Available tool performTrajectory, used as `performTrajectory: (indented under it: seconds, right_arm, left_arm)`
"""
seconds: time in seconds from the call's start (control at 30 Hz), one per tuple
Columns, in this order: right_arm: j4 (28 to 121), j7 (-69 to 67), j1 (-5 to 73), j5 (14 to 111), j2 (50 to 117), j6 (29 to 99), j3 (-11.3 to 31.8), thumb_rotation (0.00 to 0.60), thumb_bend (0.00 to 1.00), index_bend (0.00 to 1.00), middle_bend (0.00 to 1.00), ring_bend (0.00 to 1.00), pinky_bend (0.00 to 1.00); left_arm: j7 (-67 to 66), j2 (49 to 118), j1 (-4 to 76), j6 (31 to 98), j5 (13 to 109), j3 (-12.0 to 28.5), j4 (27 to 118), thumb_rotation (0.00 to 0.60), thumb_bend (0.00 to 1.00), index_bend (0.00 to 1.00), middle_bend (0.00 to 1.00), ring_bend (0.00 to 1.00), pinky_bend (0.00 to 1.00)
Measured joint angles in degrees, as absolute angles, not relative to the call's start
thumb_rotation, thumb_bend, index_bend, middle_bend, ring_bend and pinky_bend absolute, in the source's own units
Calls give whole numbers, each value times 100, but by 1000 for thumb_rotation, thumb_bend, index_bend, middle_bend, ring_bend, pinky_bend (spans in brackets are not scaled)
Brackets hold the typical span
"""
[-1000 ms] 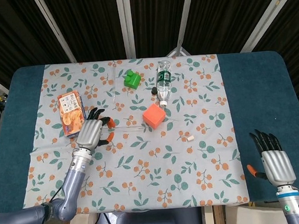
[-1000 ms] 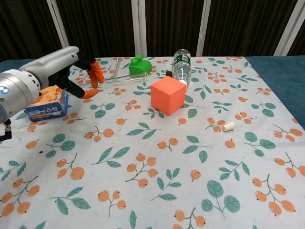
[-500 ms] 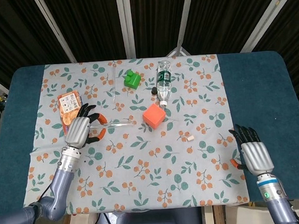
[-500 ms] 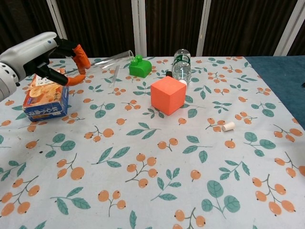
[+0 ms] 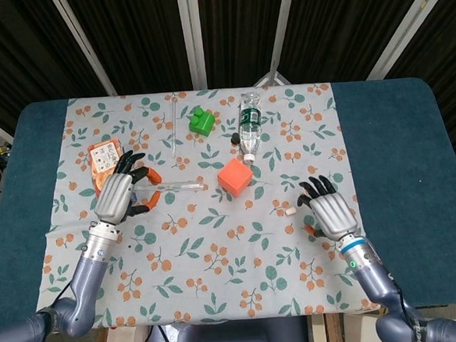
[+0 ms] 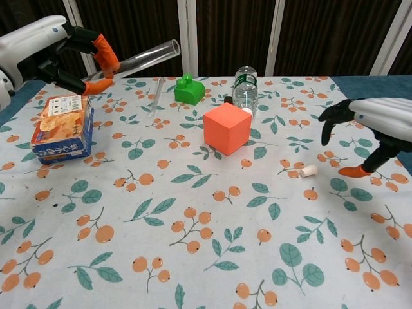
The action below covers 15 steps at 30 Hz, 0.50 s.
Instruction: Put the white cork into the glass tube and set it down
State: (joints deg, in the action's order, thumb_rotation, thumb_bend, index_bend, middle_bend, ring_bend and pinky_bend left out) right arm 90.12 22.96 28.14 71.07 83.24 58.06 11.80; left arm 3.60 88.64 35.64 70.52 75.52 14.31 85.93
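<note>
My left hand (image 5: pixel 119 196) pinches a clear glass tube (image 5: pixel 176 187) at one end and holds it in the air over the left of the cloth. The chest view shows that left hand (image 6: pixel 58 55) raised high, the tube (image 6: pixel 145 58) pointing right and slightly up. The small white cork (image 5: pixel 291 211) lies on the cloth right of centre, also seen as the cork (image 6: pixel 308 170) in the chest view. My right hand (image 5: pixel 330 215) hovers just right of the cork with fingers spread and nothing in it; in the chest view the right hand (image 6: pixel 376 125) hangs above the cloth.
An orange cube (image 5: pixel 235 177) stands mid-table between the hands. Behind it lie a plastic bottle (image 5: pixel 249 122) and a green block (image 5: pixel 201 122). A snack box (image 5: pixel 102 158) sits under my left hand. A thin glass rod (image 5: pixel 175 124) lies at the back left.
My left hand has lifted the tube off the cloth and higher. My right hand has come in from the table's right front edge to beside the cork.
</note>
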Motion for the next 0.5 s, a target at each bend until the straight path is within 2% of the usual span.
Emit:
performTrajectory:
  seconds: [0.5]
  right_arm:
    - [7754, 2287, 3460, 6824, 9068, 5310, 1258, 600, 282, 470, 185, 79, 0]
  left_arm:
    - [278, 8721, 3538, 7114, 7574, 1510, 8808, 600, 810, 568, 498, 135, 20]
